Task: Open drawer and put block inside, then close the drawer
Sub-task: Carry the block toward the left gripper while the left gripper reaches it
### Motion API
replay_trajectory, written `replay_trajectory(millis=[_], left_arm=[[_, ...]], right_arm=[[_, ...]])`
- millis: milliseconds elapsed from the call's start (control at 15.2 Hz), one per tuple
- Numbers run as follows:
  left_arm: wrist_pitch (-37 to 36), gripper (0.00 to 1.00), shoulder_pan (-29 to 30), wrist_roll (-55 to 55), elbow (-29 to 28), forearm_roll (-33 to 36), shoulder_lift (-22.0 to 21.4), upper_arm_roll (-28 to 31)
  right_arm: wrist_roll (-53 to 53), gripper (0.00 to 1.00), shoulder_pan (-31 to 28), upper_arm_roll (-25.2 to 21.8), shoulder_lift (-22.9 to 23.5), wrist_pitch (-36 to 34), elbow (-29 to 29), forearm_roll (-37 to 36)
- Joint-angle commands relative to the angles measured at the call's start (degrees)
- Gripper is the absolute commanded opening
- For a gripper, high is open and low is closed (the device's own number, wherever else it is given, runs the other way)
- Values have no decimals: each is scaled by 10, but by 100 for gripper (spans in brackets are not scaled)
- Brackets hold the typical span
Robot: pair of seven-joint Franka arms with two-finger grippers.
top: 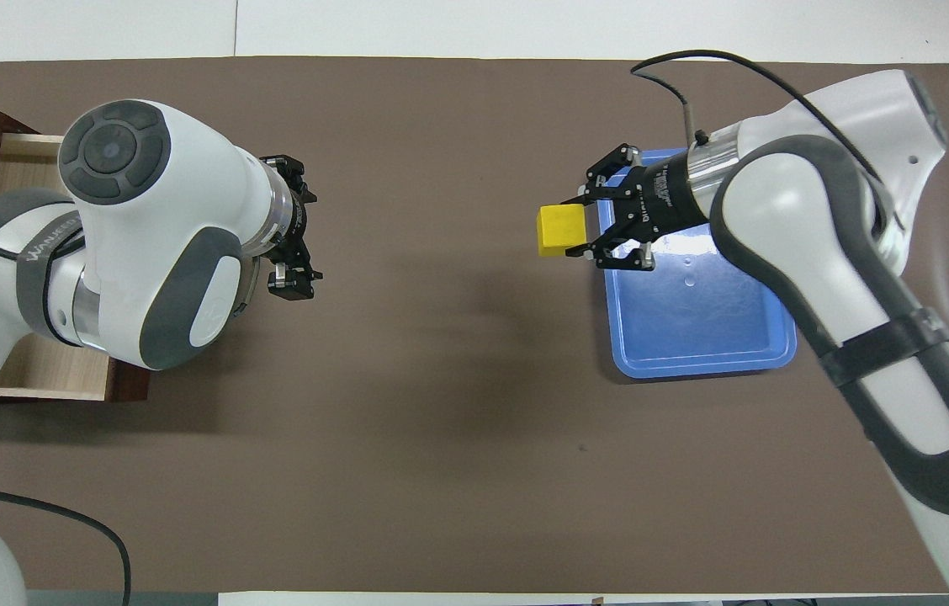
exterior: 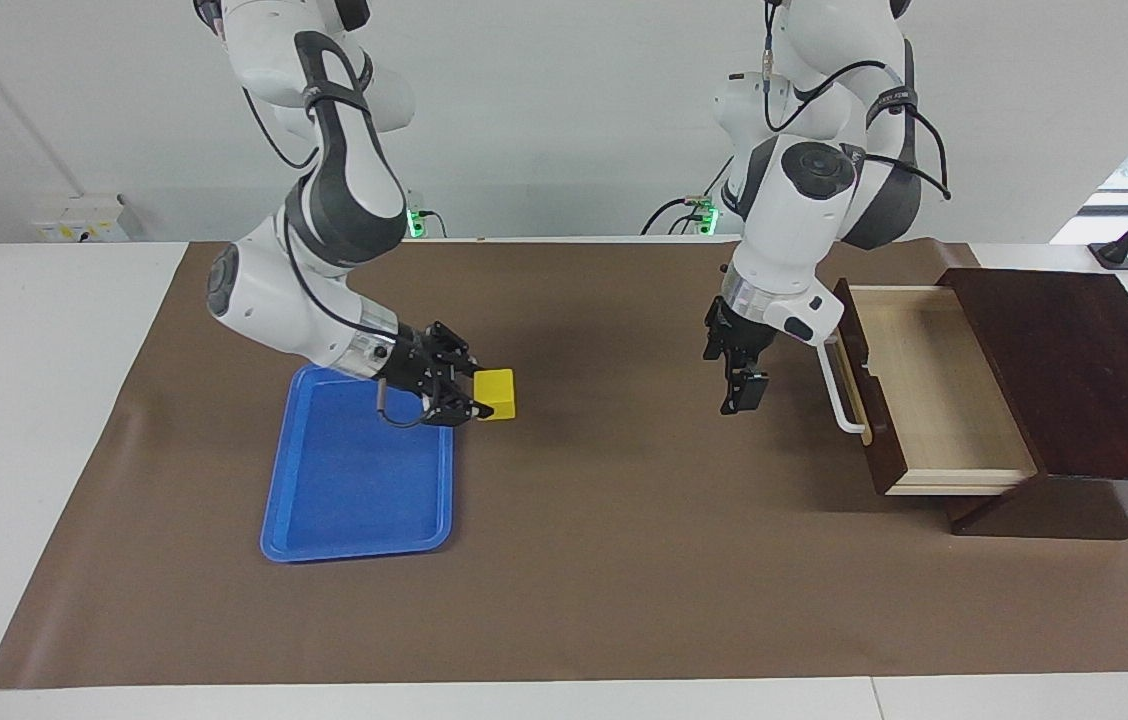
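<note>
Right arm bent low, wrist turned sideways, right gripper (exterior: 472, 392) (top: 588, 224) clamped on a yellow block (exterior: 496, 393) (top: 560, 230), left arm reaching down, left gripper (exterior: 742, 372) (top: 294, 227) pointing downward, fingers spread apart, holding nothing

drawer (exterior: 934, 390): dark brown, white handle, pulled open, pale inside, left arm's end | block (exterior: 496, 393): yellow cube, gripped above the mat

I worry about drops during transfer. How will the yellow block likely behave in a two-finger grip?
The block looks rigid with flat faces, so the right gripper probably clamps it squarely. Being a cube, it should not roll if released. It seems small, likely light.
</note>
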Motion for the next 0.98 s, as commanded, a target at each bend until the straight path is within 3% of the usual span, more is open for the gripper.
replay_trajectory(millis=[0, 328, 919], left_arm=[[50, 100, -15, -14, -19, -42, 3, 4], [121, 100, -74, -38, -54, -61, 2, 4], [145, 100, -105, -70, -55, -73, 5, 4]], right_arm=[[46, 0, 48, 0, 5, 49, -2, 7], [80, 0, 110, 0, 6, 90, -2, 7], [83, 0, 115, 0, 6, 96, -2, 7]])
